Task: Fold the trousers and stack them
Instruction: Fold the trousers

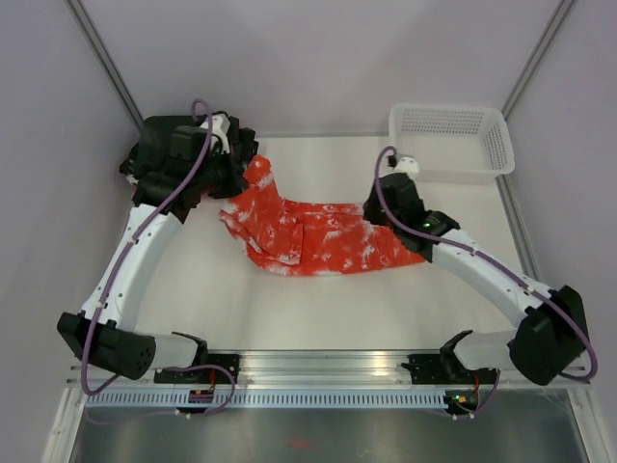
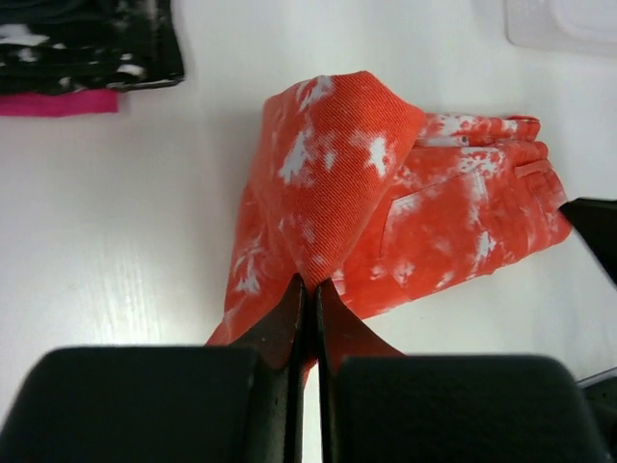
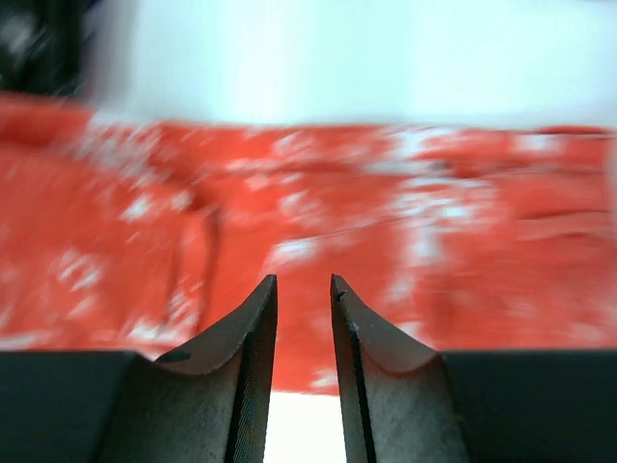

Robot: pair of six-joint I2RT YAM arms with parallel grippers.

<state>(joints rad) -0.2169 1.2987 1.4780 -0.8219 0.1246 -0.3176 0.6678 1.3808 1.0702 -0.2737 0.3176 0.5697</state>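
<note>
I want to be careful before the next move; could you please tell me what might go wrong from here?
The left pincer pinches only a small peak of the trousers at its tips, so the fabric may slip out. The right pincer stands open over them, gripping nothing, so that end could drag. The black folded garments lie close and might get disturbed.

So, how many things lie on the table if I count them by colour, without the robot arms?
Orange-red with white splotches: 1, the trousers
Black with white specks: 1, the pile of folded garments; its pieces cannot be counted
Pink: 1, the folded cloth
White: 1, the basket
Total: 4
</note>
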